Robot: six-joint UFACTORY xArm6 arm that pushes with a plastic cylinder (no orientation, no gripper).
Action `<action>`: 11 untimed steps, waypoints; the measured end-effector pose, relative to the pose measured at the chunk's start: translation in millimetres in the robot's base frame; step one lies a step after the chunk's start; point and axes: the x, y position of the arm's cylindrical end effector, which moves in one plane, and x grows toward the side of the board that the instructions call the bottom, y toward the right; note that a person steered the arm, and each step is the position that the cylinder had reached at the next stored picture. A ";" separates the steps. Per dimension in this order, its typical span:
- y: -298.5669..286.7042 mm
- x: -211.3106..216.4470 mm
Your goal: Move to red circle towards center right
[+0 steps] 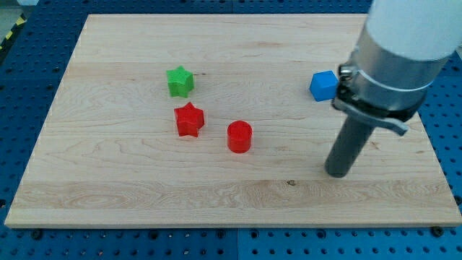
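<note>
Pale wood tabletop (130, 188), four blocks on it. Red circle (239, 136) is the landmark: red star (189, 120) just beside it toward the view's left, green star (180, 81) farther up-left, blue cube (323, 85) well apart toward the view's upper right. No claw on this arm, so nothing is held; only a dark rod. My tip (337, 173) rests on the wood, well to the circle's right and slightly lower, touching no block. Judgement: tip sits on the wrong side. Circle around below it to its left face, avoiding the red star, then push steadily rightward through its middle.

Arm (404, 43) cropped at the view's top.
</note>
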 end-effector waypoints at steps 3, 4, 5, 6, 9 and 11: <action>-176.4 -32.8; -179.0 -49.6; -178.4 -49.6; -142.4 -49.6; -42.8 -49.6; -14.1 -49.5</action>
